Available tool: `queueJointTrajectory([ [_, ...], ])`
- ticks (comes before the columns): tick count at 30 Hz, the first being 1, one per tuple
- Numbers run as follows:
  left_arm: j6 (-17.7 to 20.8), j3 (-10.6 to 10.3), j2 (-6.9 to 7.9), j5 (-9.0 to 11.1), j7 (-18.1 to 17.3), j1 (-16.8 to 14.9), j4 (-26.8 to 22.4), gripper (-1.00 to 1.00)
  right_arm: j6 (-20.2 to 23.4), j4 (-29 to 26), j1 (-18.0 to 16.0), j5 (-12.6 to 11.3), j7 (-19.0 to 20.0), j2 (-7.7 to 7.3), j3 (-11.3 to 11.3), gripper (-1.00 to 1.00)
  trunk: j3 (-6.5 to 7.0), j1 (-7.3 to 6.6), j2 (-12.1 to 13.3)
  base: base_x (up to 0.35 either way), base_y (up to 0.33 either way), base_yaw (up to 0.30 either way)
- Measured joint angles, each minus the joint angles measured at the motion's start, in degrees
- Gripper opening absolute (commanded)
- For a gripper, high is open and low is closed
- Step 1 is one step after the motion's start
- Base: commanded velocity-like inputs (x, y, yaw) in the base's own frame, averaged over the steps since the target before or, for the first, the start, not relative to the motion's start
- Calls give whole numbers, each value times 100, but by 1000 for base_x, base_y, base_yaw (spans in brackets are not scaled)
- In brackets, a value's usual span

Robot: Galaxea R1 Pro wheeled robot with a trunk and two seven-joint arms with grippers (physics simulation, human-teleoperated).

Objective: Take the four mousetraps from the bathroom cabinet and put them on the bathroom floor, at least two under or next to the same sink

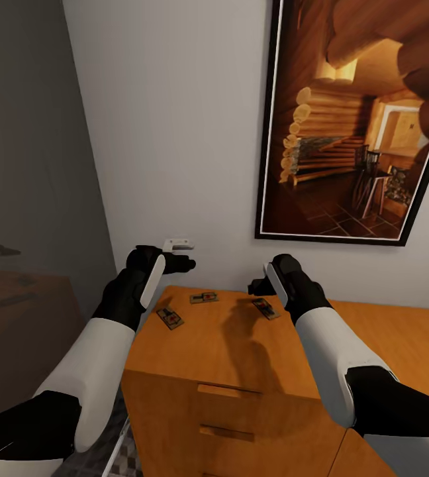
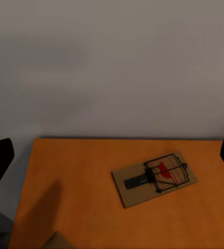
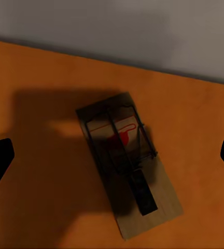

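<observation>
Traps (image 1: 204, 297) are seen near the cabinet (image 1: 241, 358) top's back edge — both grippers, left (image 1: 183, 263) and right (image 1: 254, 286), held wide open, empty, above.

Both arms reached forward from white forearms into black wrists. The left gripper (image 1: 187, 264) hung above the cabinet's (image 1: 241, 344) back left corner, its fingers spread wide. The right gripper (image 1: 254, 286) hovered over the top near the back edge, angled down, jaws likewise parted, holding nothing.
</observation>
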Motion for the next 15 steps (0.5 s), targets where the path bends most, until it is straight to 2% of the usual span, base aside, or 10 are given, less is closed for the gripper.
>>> queueJointTrajectory([
  [15, 0, 0, 0, 3, 0, 0, 5, 100, 0, 0, 0, 0, 8, -3, 1, 100, 0, 0, 0, 3, -3, 0],
])
